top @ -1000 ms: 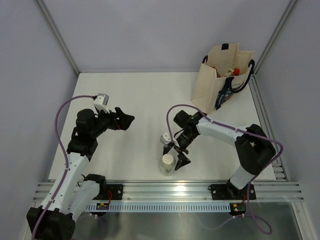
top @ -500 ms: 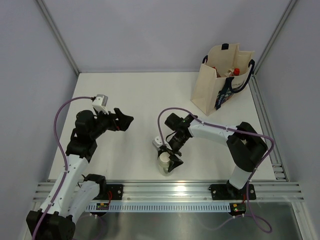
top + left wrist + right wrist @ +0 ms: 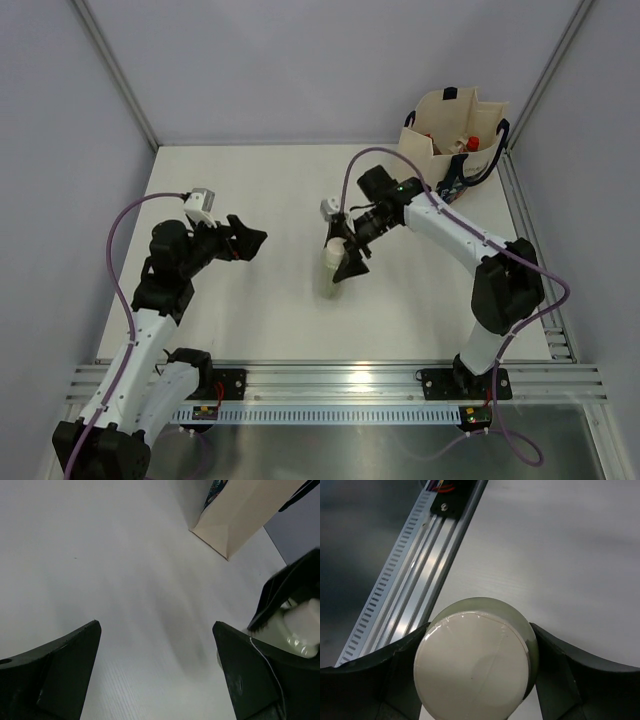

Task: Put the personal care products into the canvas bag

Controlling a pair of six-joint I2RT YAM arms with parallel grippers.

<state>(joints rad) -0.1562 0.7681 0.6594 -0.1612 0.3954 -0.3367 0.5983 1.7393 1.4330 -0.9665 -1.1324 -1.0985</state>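
Right claw [image 3: 347, 260]: clamped on the small pale plastic bottle with a round white cap [image 3: 472, 667] — up in the air above the white table [image 3: 260, 180]
Left claw [image 3: 248, 238]: spread wide, holding nothing
Beige cloth bag with dark handles [image 3: 420, 168]: standing at the far right corner — red bottle caps [image 3: 472, 143] peek out the top

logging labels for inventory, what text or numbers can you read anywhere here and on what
No text can be read.
canvas bag: dark blue print on its side, too small to read.
white-capped bottle: plain cap, no label in view.
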